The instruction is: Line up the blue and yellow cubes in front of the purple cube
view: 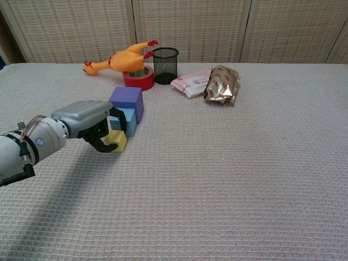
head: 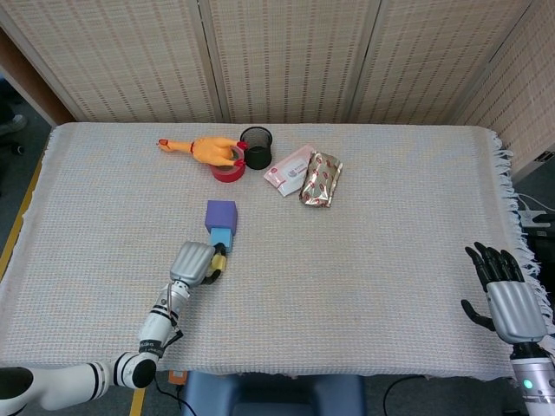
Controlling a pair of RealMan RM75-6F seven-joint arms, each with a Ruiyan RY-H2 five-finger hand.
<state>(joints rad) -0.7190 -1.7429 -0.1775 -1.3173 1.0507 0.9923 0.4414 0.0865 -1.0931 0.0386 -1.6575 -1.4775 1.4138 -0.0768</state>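
Note:
The purple cube (head: 221, 213) (view: 126, 98) sits left of the table's middle. The blue cube (head: 222, 237) (view: 128, 118) touches its near side. My left hand (head: 193, 262) (view: 87, 118) grips the yellow cube (head: 218, 262) (view: 116, 141), which is down at the cloth just in front of the blue cube, slightly left of its line in the chest view. My right hand (head: 509, 300) hangs open at the table's right near corner, fingers spread, holding nothing; only the head view shows it.
At the back lie a rubber chicken (head: 206, 150) (view: 122, 58) on a red tape roll (head: 228, 172) (view: 137, 79), a black mesh cup (head: 256, 146) (view: 165, 64), a white packet (head: 290, 170) (view: 191, 82) and a foil snack bag (head: 321, 179) (view: 221, 84).

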